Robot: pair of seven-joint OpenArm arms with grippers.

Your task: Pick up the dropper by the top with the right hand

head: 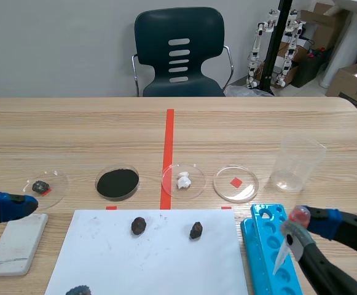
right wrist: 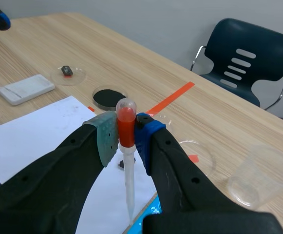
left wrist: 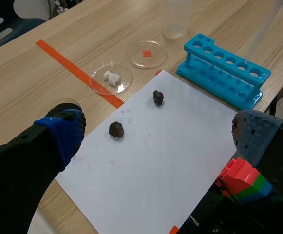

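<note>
The dropper (right wrist: 127,161) has a red bulb at the top and a clear tapered stem. My right gripper (right wrist: 126,136) is shut on the dropper's red bulb, and the stem hangs down over the blue tube rack (head: 270,246). In the scene view the dropper (head: 289,239) sits in the right gripper (head: 299,221) at the lower right, above the rack. In the left wrist view the dropper's stem (left wrist: 260,34) points down into the rack (left wrist: 224,68). My left gripper (left wrist: 156,141) is open near the left edge of the white paper (left wrist: 156,161), holding nothing.
Several petri dishes line the table's middle: one with a dark stone (head: 41,187), one with black powder (head: 117,182), one with white lumps (head: 183,180), one over a red mark (head: 235,183). A clear cup (head: 296,163) stands right. Two dark stones (head: 139,225) lie on the paper; a white block (head: 17,243) lies left.
</note>
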